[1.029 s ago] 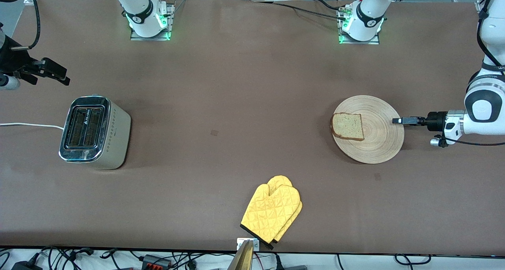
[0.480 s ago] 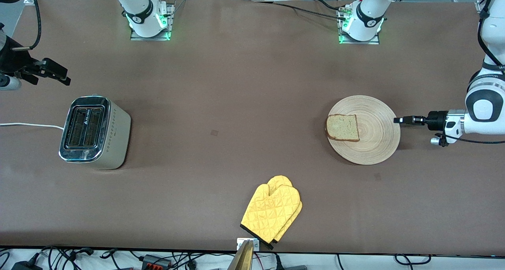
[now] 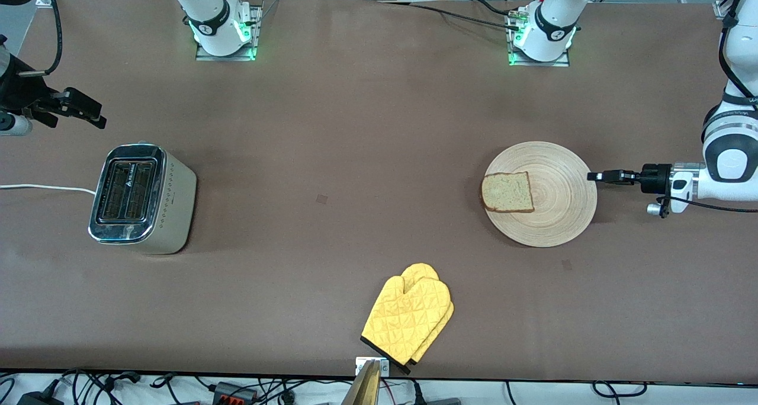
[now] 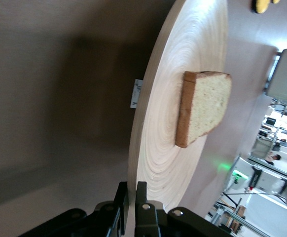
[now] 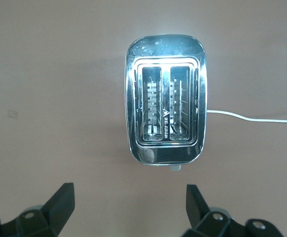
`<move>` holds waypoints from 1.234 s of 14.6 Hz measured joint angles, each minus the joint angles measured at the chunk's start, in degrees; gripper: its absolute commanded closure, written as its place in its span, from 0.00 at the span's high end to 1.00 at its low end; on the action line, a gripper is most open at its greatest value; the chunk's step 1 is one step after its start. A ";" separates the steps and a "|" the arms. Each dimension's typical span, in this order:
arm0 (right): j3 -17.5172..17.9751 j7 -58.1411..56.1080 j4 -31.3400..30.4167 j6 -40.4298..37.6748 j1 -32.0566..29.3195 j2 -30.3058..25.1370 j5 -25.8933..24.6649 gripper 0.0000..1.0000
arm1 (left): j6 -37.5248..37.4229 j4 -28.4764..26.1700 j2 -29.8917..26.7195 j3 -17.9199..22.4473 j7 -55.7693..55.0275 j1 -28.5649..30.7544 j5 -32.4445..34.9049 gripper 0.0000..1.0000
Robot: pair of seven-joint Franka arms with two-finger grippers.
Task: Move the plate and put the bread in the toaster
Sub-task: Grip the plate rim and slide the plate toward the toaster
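The oven mitts (image 3: 408, 316) — a yellow quilted pair — are lying nearest the front camera, at the table's (image 3: 331, 156) near edge, about midway between the two ends.

Farther from the camera, toward the left arm's end of the table, the plate (image 3: 548, 209) is held up off the brown surface. The bread (image 3: 506, 192) is lying on the plate, on the portion facing the right arm's end, with its crust reaching the rim there. The left gripper (image 3: 595, 176) is reaching in at a slant from the left arm's end and is meeting the plate's rim; in the left wrist view the fingers (image 4: 141, 205) are pressed together on the rim of the plate (image 4: 183, 98), with the bread (image 4: 202, 108) lying farther along the wood.

Toward the right arm's end, at about the same depth as the plate, the toaster (image 3: 142, 199) is standing upright with both slots facing up and its white cord (image 3: 41, 187) running off toward the table's end. The plate and toaster are well apart.

The right gripper (image 3: 80, 112) is waiting in the air beside the toaster, near the table's end — its fingers (image 5: 59, 205) are standing wide apart and holding nothing, with the toaster (image 5: 165, 118) showing below them in the right wrist view
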 measured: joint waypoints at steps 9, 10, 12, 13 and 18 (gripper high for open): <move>0.01 0.00 -0.24 0.17 0.00 0.01 0.00 1.00 | -6.32 1.74 1.77 -0.72 -2.09 -6.15 -8.67 0.00; 0.01 0.00 -0.28 0.17 0.00 0.01 0.00 1.00 | -6.57 1.75 1.82 -0.75 -2.10 -7.19 -9.75 0.00; 0.01 0.00 -0.31 0.17 0.00 0.02 0.00 1.00 | -6.65 1.76 1.87 -0.80 -2.20 -10.03 -12.60 0.00; 0.02 0.00 -0.32 0.17 0.00 0.02 0.00 1.00 | -6.65 1.77 1.89 -0.84 -2.34 -11.75 -13.93 0.00; 0.02 0.00 -0.35 0.24 0.00 0.02 0.00 1.00 | -6.02 1.76 2.89 -0.92 -3.46 -19.55 -23.49 0.00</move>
